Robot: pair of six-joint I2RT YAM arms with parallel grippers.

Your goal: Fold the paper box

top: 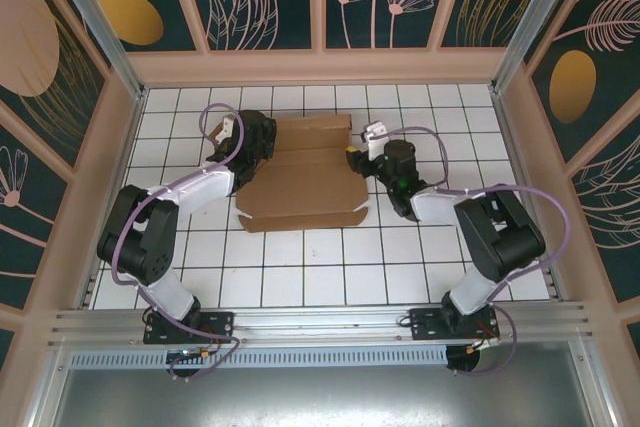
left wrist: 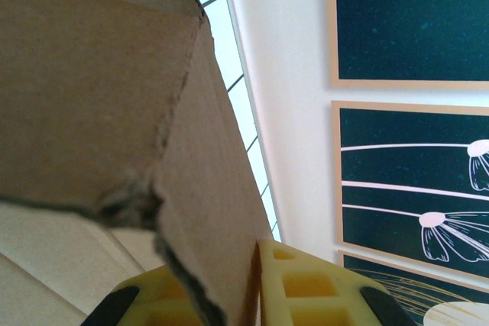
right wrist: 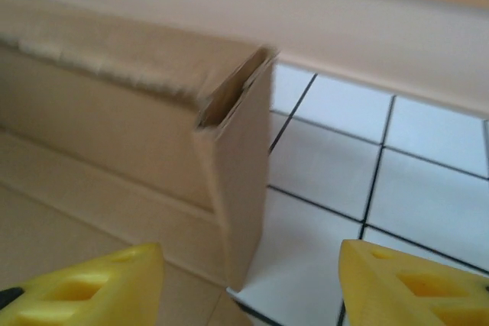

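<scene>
The paper box (top: 305, 179) is a brown cardboard sheet lying mid-table with its side flaps partly raised. At its left edge my left gripper (top: 267, 145) is shut on a standing flap. In the left wrist view the cardboard (left wrist: 92, 97) passes between the yellow fingertips (left wrist: 306, 288), pinched tight. My right gripper (top: 356, 160) sits at the box's right edge. It (right wrist: 252, 288) is open, and the yellow fingers (right wrist: 92, 288) straddle a raised corner wall of the box (right wrist: 237, 188) without touching it.
White tiled floor (top: 300, 267) surrounds the box, with room in front of it. Low beige walls (top: 320, 67) and patterned panels enclose the table on three sides. The back wall (right wrist: 344, 28) stands close behind the right gripper's corner.
</scene>
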